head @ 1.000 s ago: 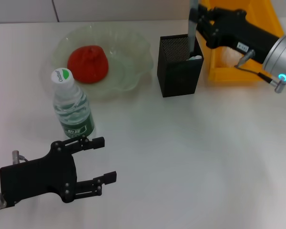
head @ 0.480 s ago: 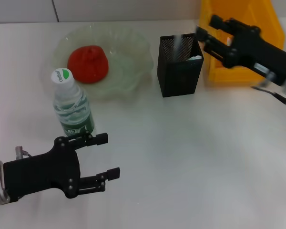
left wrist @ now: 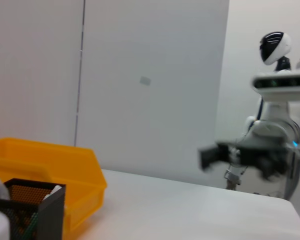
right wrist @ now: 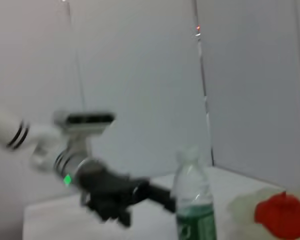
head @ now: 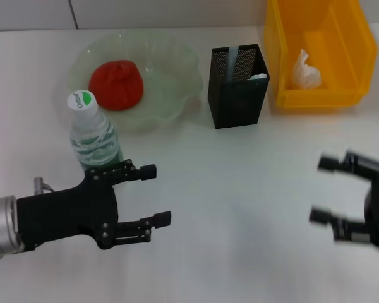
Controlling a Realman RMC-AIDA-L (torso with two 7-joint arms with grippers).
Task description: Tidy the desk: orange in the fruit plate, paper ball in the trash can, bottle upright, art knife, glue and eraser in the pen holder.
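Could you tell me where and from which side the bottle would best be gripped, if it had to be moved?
Grip the bottle around its labelled body, below the narrowing neck, coming in level from the near side. It stands upright with the fruit plate close behind, and the left gripper sits just in front, jaws open.

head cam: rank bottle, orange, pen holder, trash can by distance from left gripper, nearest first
From the open left gripper:
1. bottle, upright just behind it
2. orange, in the fruit plate farther back
3. pen holder, back and to its right
4. trash can, far right
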